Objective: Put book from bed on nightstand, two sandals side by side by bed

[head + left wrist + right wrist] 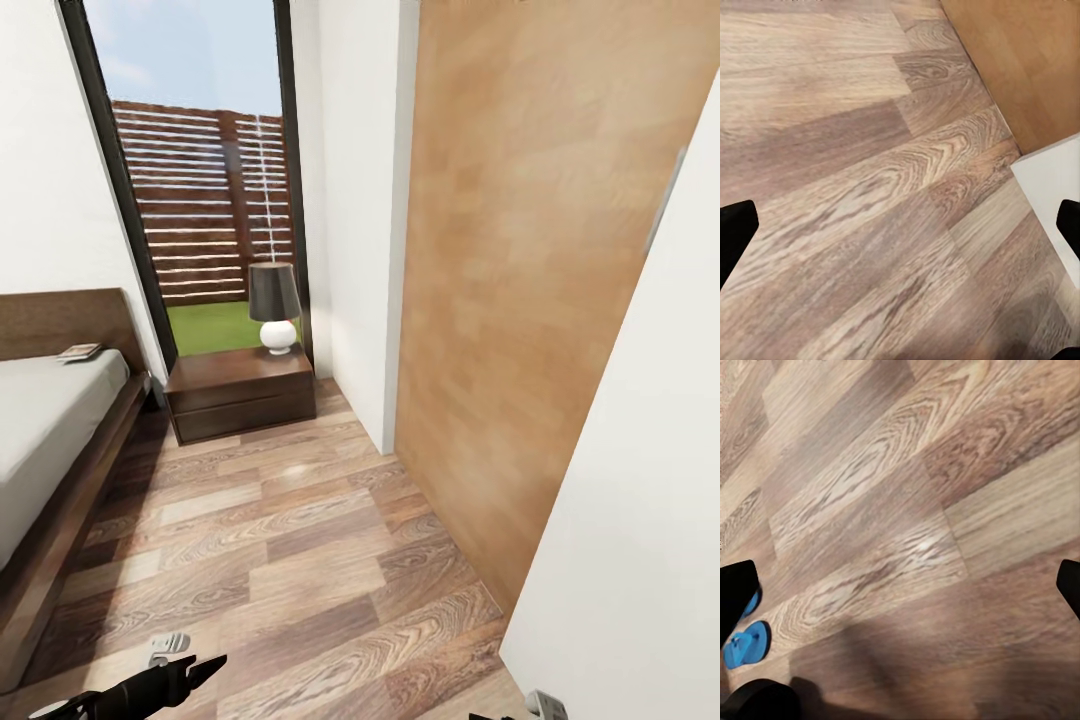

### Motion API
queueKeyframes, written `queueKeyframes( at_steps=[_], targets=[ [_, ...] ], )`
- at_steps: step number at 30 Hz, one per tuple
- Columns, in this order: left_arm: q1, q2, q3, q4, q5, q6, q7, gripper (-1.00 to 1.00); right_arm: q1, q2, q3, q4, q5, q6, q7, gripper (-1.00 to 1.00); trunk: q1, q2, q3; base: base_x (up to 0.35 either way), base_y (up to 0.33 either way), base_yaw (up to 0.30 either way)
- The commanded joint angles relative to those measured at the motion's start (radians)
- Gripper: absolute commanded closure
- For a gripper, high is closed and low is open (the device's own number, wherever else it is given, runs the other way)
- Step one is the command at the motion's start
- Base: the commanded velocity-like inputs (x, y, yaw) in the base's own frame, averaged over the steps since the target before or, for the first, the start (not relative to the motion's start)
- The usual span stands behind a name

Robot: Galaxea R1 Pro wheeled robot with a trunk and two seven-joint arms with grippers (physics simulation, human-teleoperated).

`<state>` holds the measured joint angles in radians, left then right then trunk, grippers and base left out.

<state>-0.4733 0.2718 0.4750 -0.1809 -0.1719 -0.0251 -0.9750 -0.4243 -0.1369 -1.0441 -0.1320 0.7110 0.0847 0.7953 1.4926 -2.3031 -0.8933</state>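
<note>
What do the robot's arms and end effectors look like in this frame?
In the head view, the left arm is glossy black and tapers forward. A small grey ribbed part sits beside it. In both wrist views, the fingers are plain black blocks. No cables or markings show.

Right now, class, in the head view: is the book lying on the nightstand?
No. The book lies on the bed by the headboard; the nightstand carries a lamp.

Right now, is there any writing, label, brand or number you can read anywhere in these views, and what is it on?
Nothing can be read.
Book on the bed: any lettering on its cover is too small and blurred to make out.
Lamp, nightstand, wooden door, blue sandal: no text or label shows.
</note>
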Motion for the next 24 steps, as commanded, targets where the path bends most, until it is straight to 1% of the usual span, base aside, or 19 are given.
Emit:
queueKeyframes(
  at_steps=[1, 24],
  targets=[
    [-0.001, 0.0, 0.008, 0.0, -0.011, -0.003, -0.003, -1.0, -0.001, 0.0, -0.008, -0.002, 0.004, 0.009, 0.006, -1.0, -0.004, 0.007, 0.002, 0.0, 0.0, 0.0],
    [-0.001, 0.0, 0.008, 0.0, -0.011, -0.001, -0.002, -1.0, -0.001, 0.0, -0.01, -0.003, 0.003, 0.009, 0.006, -1.0, -0.092, 0.168, 0.074, 0.0, 0.0, 0.0]
  ],
)
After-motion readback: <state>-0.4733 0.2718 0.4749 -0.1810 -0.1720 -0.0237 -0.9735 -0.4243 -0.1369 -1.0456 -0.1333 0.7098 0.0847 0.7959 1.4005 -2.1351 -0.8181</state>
